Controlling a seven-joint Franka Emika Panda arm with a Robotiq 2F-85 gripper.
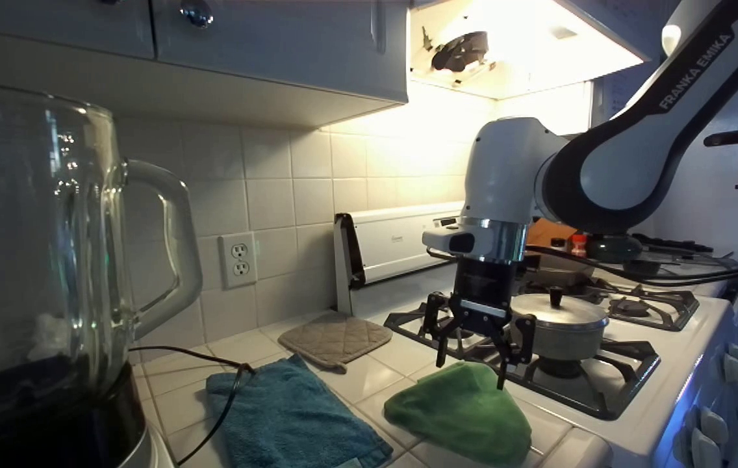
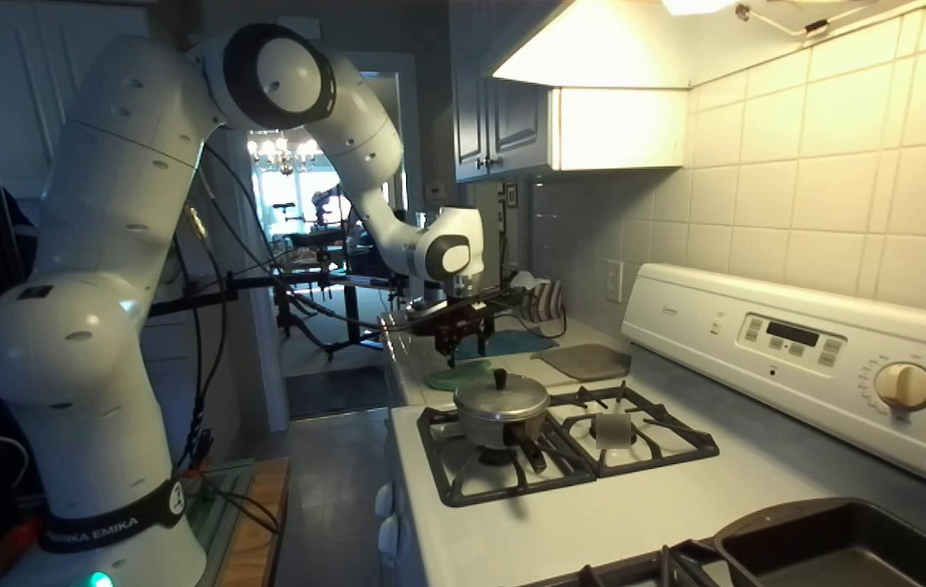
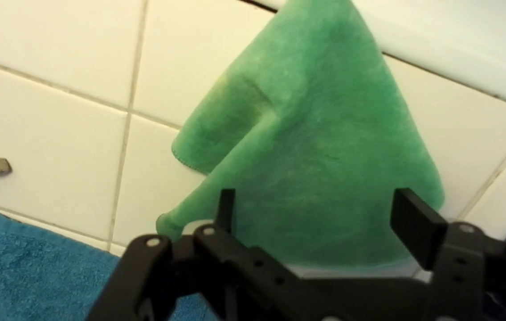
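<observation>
Wrist view: your claw, fingers spread wide apart, hangs over a green cloth that lies on the tiled surface between a blue towel and the white stove; whether claw and cloth touch, you cannot tell.

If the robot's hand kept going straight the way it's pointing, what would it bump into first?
Most likely the green cloth: the open hand points down at it, though how close they are is hard to judge.
</observation>
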